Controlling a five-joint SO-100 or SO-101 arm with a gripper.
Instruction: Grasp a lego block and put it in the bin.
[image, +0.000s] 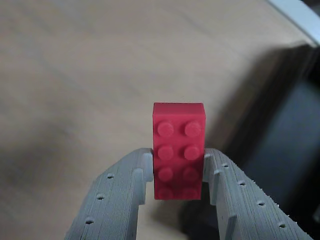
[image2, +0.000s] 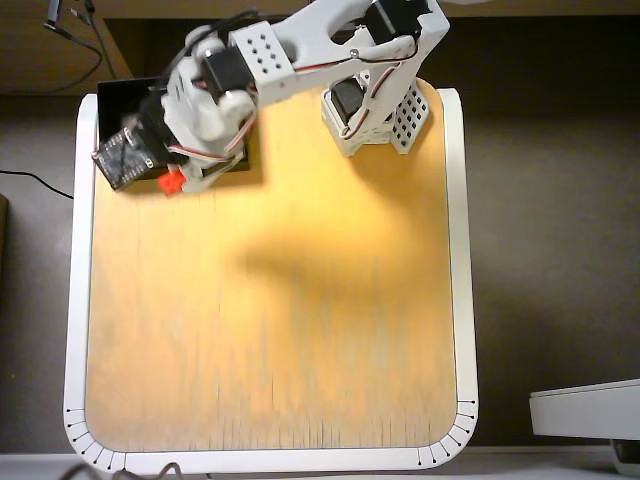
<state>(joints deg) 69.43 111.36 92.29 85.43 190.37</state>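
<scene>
Wooden tabletop (image2: 270, 330) with a white rim (image2: 462, 250), rounded corners at the bottom edge of the overhead view. On it: black bin (image2: 118, 100) at the top-left corner, and the white arm base (image2: 375, 125) near the top edge, right of the bin.
</scene>
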